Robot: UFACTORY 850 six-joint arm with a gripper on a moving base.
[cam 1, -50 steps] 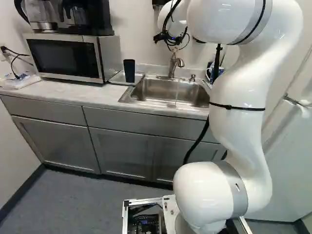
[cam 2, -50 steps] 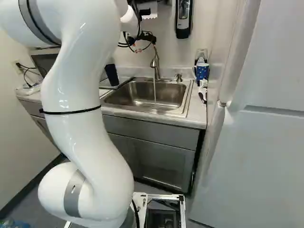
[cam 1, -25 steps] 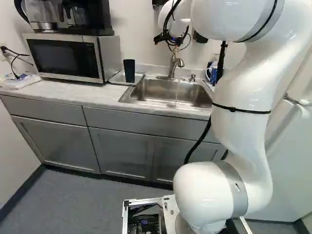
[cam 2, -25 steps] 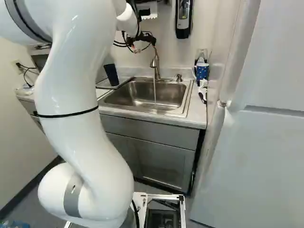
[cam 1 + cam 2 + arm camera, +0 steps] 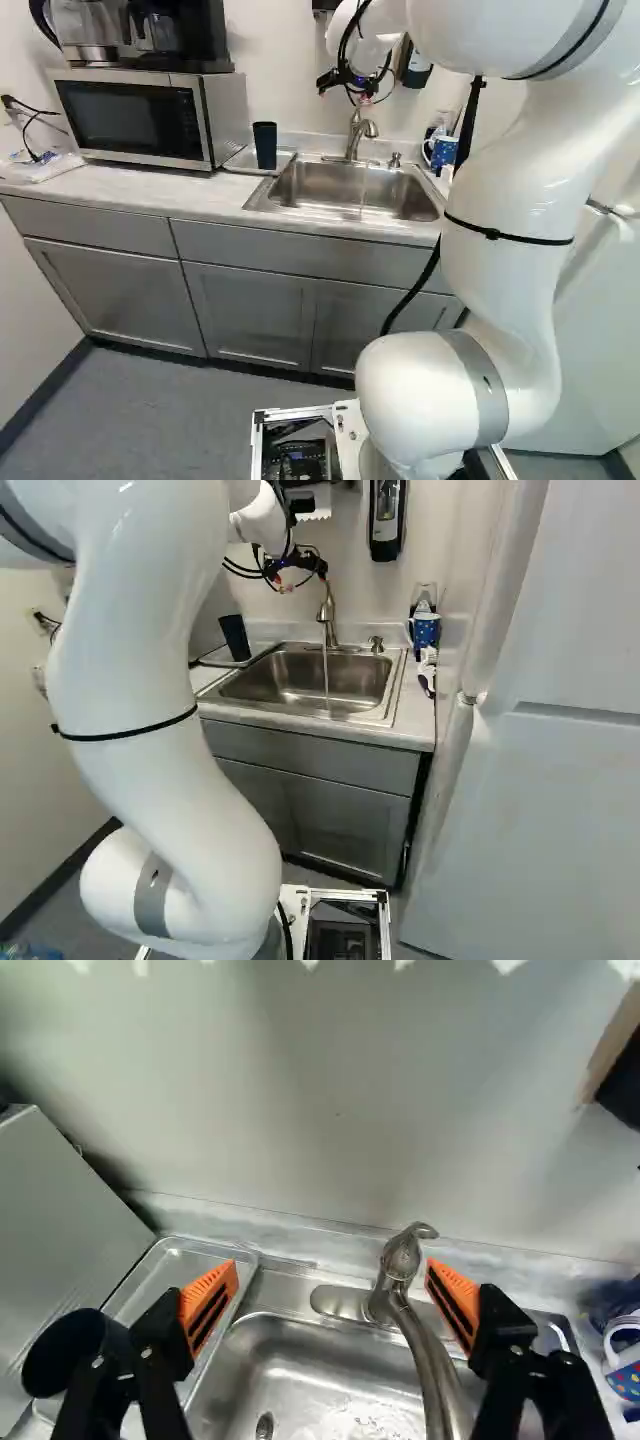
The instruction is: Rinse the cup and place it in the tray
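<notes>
Along the pale wall, a grey counter (image 5: 120,188) is fitted with a sink (image 5: 300,680), into which water (image 5: 325,670) is being run from the faucet (image 5: 326,610) at its back edge. Between sink and microwave (image 5: 135,118), a tray (image 5: 185,1260) is set towards the counter's back edge, and in it the dark cup (image 5: 265,146) is stood upright. The microwave is topped by a coffee maker (image 5: 180,38). Beside the faucet, a soap pump (image 5: 376,644) is mounted; near the counter's back right corner, a blue mug (image 5: 425,632) is placed. Above the sink area, the gripper (image 5: 296,570) is held with its fingers spread wide, the faucet being seen between them in the wrist view.
</notes>
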